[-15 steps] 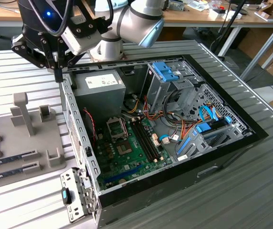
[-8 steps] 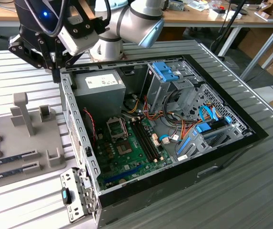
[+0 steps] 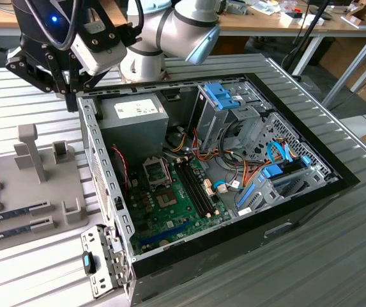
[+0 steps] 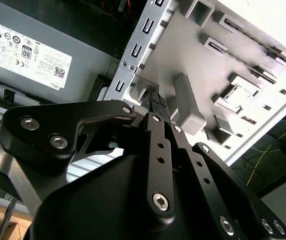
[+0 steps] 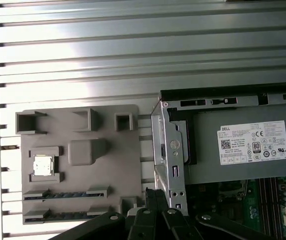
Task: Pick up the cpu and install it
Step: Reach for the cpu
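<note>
We judge the work to be at the pick-up step, with the pick itself not yet begun. The cpu [image 5: 43, 165] lies flat in its square nest on the grey holder tray [image 5: 108, 165], which sits on the slatted table [image 5: 133, 50] just beside the open computer case [image 3: 106, 185]. Two memory sticks [image 5: 63, 195] lie in slots of the same tray, near the cpu.

The gripper [image 4: 157, 100] hangs above the case's edge by the power supply [image 5: 242, 145], well apart from the cpu. Its fingers look closed together, with nothing between them.

On the motherboard [image 3: 170, 198] the cpu socket [image 3: 156, 171] appears empty, so nothing is installed yet.

In our judgement, the pick calls for the gripper to be over the tray's nest, spread wide enough to straddle the chip, and lowered squarely, since the nest's walls leave little room at the chip's sides.
</note>
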Available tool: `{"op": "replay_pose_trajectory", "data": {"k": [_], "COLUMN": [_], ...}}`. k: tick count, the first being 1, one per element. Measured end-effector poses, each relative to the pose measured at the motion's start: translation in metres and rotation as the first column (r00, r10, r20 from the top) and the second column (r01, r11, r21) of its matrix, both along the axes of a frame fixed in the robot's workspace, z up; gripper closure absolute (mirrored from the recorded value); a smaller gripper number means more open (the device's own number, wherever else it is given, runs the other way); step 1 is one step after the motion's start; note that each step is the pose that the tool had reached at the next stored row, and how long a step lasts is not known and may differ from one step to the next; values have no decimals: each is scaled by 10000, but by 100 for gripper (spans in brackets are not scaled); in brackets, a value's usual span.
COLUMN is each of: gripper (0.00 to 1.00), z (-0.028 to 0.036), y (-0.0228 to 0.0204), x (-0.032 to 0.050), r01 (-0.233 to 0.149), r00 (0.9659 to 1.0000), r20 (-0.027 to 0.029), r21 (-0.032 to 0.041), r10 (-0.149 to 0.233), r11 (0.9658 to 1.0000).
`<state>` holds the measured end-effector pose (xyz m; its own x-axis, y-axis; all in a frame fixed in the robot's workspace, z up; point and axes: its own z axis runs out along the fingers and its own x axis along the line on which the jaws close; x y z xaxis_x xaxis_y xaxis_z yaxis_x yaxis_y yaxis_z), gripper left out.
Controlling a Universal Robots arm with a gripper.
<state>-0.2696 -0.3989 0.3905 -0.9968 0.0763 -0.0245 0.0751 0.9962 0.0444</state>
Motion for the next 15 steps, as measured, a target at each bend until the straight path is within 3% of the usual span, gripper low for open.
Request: {"op": "replay_pose_trajectory", "data": {"k": [15], "gripper": [89], "z": [-17], "y": [0], "x": [-114], "r01": [-1], "r00": [10000], "r20": [0], "r21": [0], "r10": [1], "r11": [10000]}}
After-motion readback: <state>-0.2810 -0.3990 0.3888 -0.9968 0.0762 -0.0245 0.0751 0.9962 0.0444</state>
